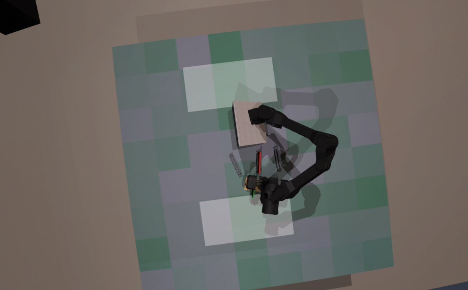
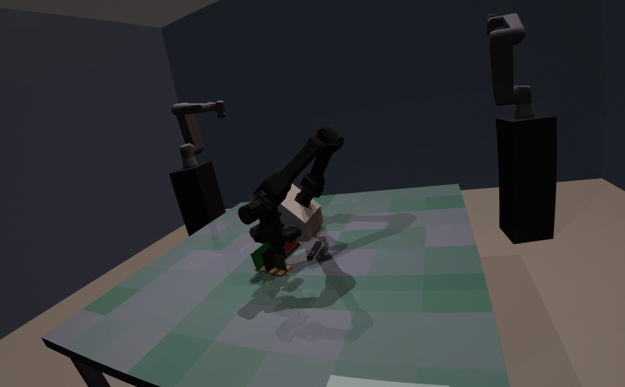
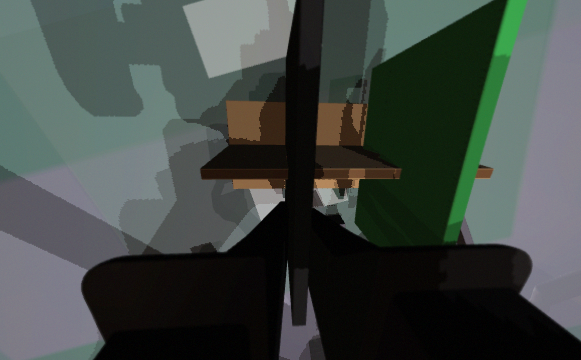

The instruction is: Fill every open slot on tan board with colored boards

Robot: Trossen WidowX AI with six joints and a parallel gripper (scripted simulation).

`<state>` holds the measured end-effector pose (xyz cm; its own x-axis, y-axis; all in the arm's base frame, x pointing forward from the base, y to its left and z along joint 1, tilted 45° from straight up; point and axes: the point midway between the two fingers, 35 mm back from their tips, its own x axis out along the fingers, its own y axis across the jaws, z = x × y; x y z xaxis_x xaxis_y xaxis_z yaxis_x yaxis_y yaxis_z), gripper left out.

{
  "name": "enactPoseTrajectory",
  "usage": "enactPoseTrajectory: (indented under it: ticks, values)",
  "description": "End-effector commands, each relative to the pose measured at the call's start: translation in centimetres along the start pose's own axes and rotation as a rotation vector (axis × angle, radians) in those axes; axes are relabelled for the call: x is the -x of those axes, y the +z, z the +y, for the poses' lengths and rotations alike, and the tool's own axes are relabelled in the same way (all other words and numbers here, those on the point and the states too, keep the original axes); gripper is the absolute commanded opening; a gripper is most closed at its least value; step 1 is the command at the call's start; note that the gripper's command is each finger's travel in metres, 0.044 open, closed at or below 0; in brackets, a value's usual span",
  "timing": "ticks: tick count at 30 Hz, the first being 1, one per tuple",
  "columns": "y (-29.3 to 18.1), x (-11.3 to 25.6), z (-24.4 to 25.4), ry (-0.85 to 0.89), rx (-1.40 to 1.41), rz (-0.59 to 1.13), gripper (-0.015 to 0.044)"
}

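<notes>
The tan board (image 2: 280, 263) (image 3: 250, 173) stands on its thin tan base. The green board (image 1: 253, 193) (image 2: 258, 257) (image 3: 420, 140) stands upright across it near one end. My gripper (image 3: 291, 209) is shut on a dark board (image 2: 267, 258) (image 3: 304, 100), upright and crosswise to the tan board beside the green one. The dark board's lower edge is low, near the base in the exterior view. Its notch is hidden, and I cannot tell how deep it sits. The red board (image 1: 260, 162) (image 2: 290, 245) stands in its holder. My arm covers much of the tan board from above.
An empty holder (image 1: 235, 164) lies to the left of the red board, and another empty holder (image 1: 277, 158) (image 2: 313, 250) to its right. The pale block (image 1: 248, 133) under the arm's base stands behind them. White rectangles (image 1: 213, 223) mark the table.
</notes>
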<state>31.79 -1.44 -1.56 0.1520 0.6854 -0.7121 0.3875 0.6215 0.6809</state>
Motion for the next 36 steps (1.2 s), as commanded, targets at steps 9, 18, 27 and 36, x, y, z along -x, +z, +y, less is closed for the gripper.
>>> enactPoseTrajectory:
  ticks: [9, 18, 27, 36]
  values:
    - [0.0, -0.3, 0.0, 0.000, 0.000, 0.000, 0.0000]
    - [0.0, -0.3, 0.0, 0.000, 0.000, 0.000, 0.0165]
    - [0.0, 0.0, 0.0, 0.000, 0.000, 0.000, 0.0165]
    - [0.0, 7.5, -0.1, 0.003, -0.010, 0.001, 0.0165]
